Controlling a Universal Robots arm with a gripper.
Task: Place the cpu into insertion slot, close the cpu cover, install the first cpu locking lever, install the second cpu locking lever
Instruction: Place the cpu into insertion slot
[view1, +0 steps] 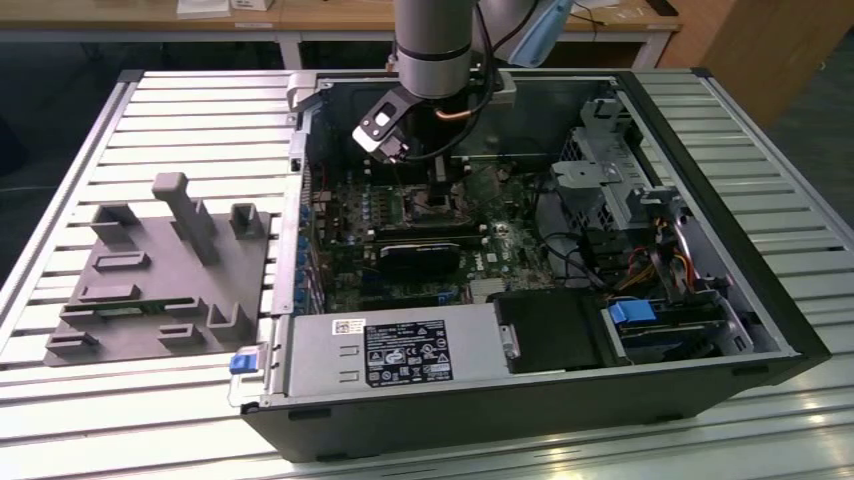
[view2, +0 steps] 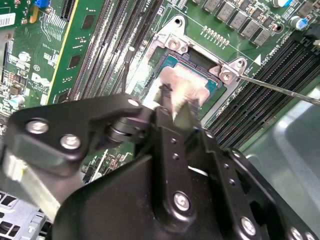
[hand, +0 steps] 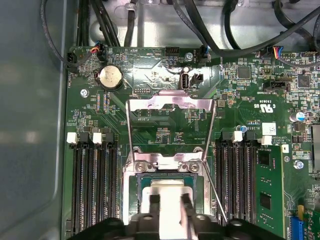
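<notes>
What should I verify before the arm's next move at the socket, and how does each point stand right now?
1. Cover folded back, off the socket: ok.
2. Chip lined up inside the socket's rim: ok, in both wrist views.
3. Chip lying flat and fully down: cannot tell; the gripper hides part of it.
4. Lever swung aside, not across the chip: ok.
5. Gripper directly over the chip: ok.
</notes>
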